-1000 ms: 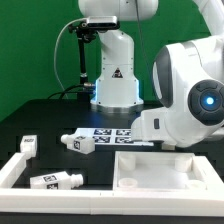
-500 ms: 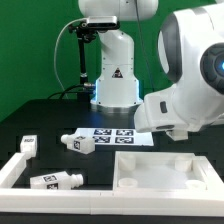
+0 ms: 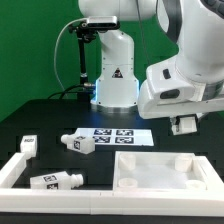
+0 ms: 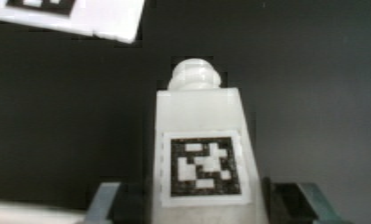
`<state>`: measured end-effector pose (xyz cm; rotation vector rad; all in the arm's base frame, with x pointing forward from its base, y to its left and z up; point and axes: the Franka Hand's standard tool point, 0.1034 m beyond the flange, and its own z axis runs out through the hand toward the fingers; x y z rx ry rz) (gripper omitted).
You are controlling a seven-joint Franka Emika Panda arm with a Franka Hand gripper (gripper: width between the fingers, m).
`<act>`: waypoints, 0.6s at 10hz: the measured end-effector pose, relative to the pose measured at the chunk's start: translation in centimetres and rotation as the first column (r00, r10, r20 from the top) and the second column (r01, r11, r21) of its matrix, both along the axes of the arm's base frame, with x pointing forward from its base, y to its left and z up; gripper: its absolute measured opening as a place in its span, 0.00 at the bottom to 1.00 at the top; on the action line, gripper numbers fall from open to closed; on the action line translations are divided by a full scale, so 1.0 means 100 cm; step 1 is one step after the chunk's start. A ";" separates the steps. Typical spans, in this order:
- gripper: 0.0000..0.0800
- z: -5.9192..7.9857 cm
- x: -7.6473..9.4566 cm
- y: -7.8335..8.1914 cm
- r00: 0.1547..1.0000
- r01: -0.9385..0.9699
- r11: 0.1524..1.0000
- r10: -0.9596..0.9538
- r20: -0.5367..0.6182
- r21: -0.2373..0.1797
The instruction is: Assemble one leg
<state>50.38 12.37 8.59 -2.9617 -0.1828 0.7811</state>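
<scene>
Above the table (image 3: 40, 118), fingers (image 4: 107, 199) aloft around leg (image 4: 200, 140)

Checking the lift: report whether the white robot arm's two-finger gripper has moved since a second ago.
Yes: upward. Its white housing, which covered the end of the flat white marker board, now hangs above it, with the gripper in sight.

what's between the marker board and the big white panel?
Nothing. In the exterior view only a bare strip of black table separates the marker board from the panel.
</scene>
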 end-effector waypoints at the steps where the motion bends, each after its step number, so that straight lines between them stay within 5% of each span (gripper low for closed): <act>1: 0.36 0.007 0.006 -0.006 0.998 -0.027 0.999 0.026 0.050 0.021; 4: 0.36 0.049 0.079 -0.019 0.971 -0.023 0.998 0.008 0.238 0.060; 6: 0.36 0.045 0.079 -0.019 0.941 -0.017 0.998 -0.005 0.338 0.061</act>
